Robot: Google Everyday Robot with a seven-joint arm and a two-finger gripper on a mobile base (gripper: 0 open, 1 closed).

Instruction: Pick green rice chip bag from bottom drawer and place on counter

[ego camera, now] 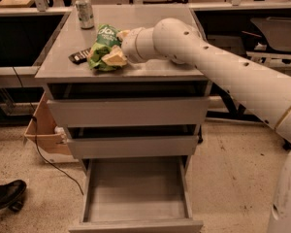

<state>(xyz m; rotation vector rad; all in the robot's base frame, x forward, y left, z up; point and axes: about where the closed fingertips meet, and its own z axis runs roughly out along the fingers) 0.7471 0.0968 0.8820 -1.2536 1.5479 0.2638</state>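
The green rice chip bag (103,46) lies on the counter (150,23), near its front left. My gripper (117,46) is at the bag's right side, at the end of the white arm that reaches in from the right. Its pale fingers (114,58) are opening around the bag, one at the near side and one at the far side. The bag's underside touches the counter top. The bottom drawer (136,191) is pulled open below, and its grey floor is bare.
A drink can (85,12) stands at the counter's back left. A flat dark remote control (79,56) lies just left of the bag. The two upper drawers (128,111) are slightly ajar. A cardboard box (43,130) and a shoe (5,194) are on the floor at left.
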